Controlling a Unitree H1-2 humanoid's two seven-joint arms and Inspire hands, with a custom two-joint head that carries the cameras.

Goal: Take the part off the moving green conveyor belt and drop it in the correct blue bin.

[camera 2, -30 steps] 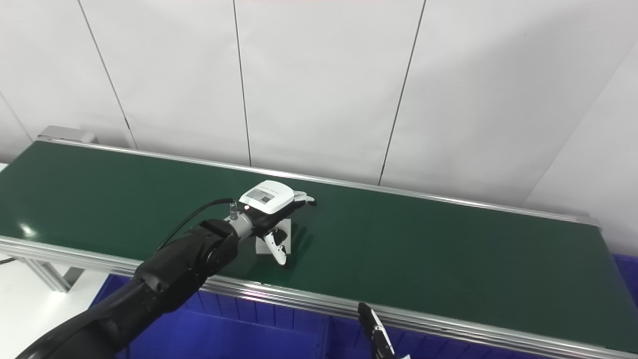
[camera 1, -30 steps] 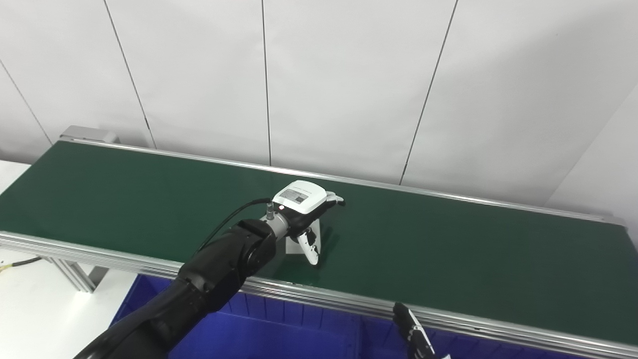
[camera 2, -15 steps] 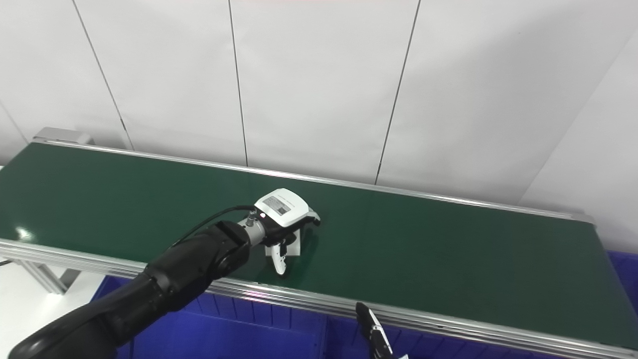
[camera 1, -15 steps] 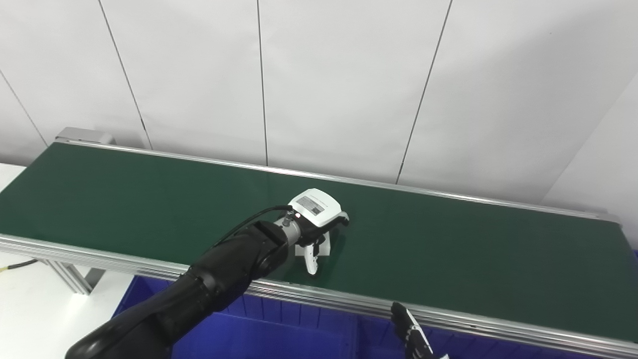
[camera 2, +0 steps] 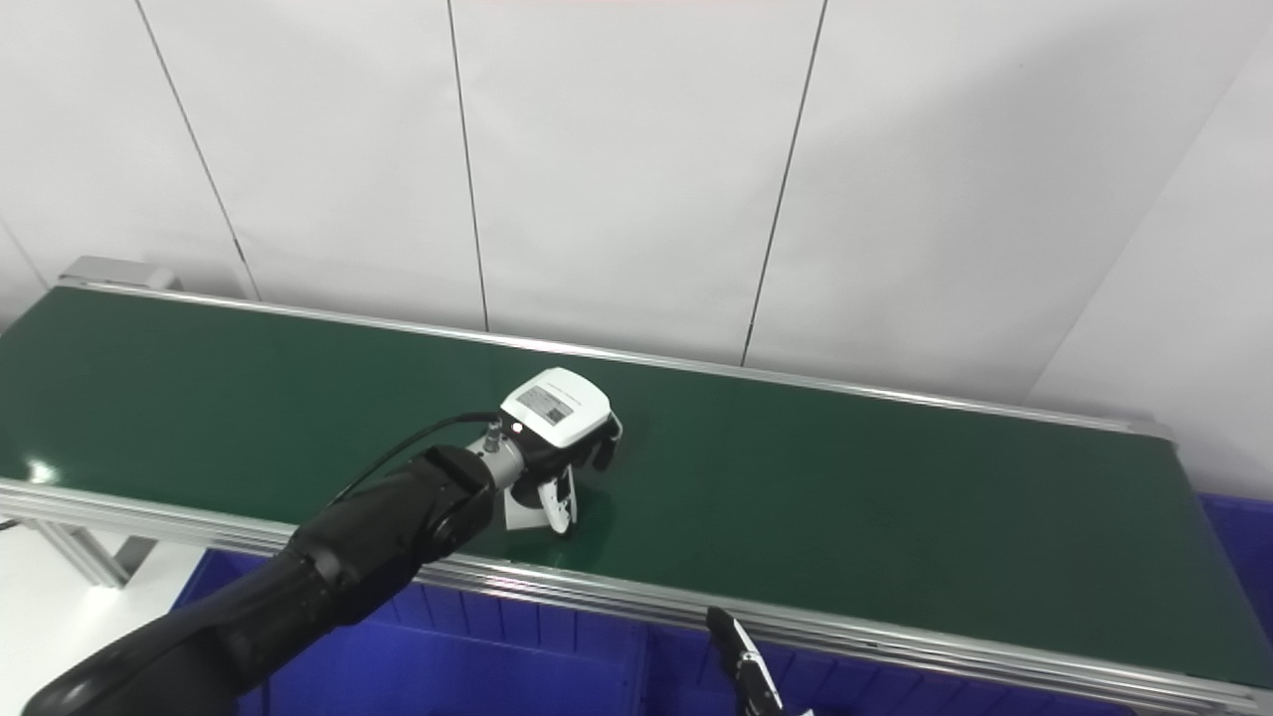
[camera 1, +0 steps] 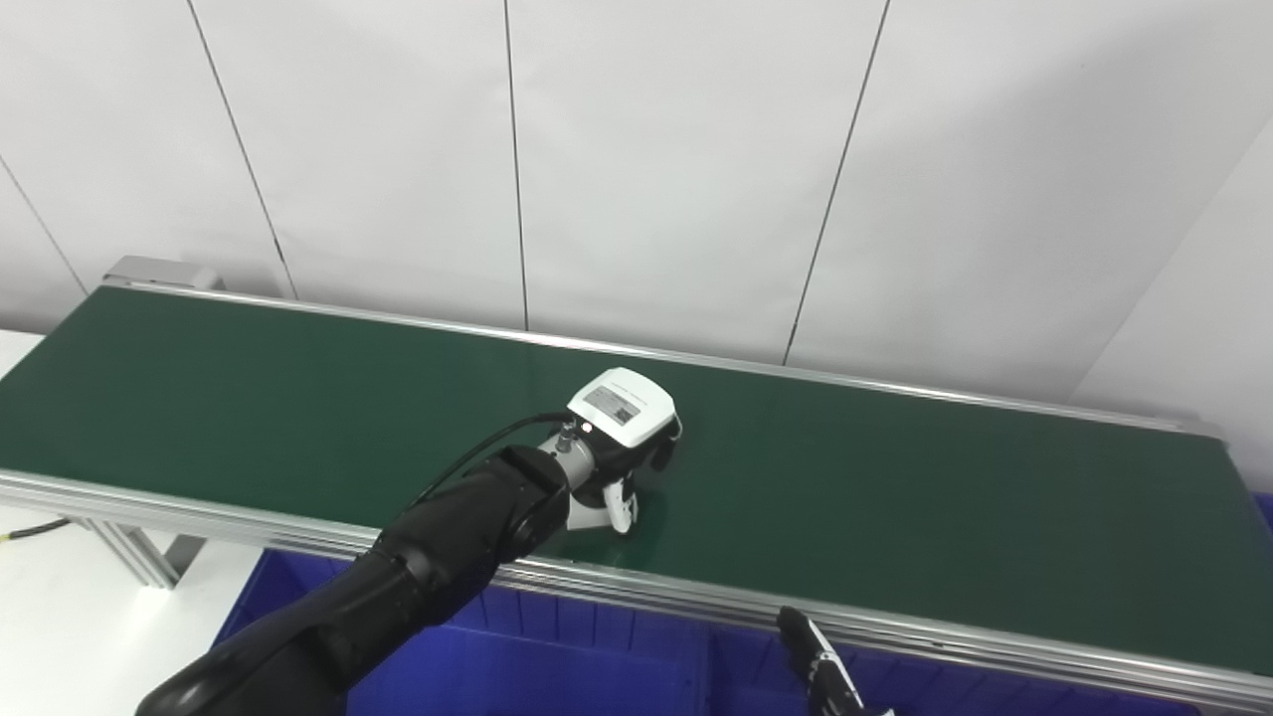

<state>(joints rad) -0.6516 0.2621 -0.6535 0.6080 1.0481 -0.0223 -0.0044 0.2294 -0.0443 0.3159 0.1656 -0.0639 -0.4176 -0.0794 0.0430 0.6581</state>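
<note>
The left hand [camera 1: 625, 438], glossy white shell over black fingers, curls down onto one pale, angular part [camera 2: 524, 510] on the smooth green conveyor belt [camera 1: 895, 497] near its front rail. The right hand [camera 1: 820, 671] shows only fingertips; grip unclear. One blue bin [camera 1: 557, 666] sits below.

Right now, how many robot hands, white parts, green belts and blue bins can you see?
Robot hands: 2, the left hand and the right hand
White parts: 1, the part under the left hand
Green belts: 1, the conveyor belt
Blue bins: at least 1, the blue bin, partly cut off
Total: 5
</note>
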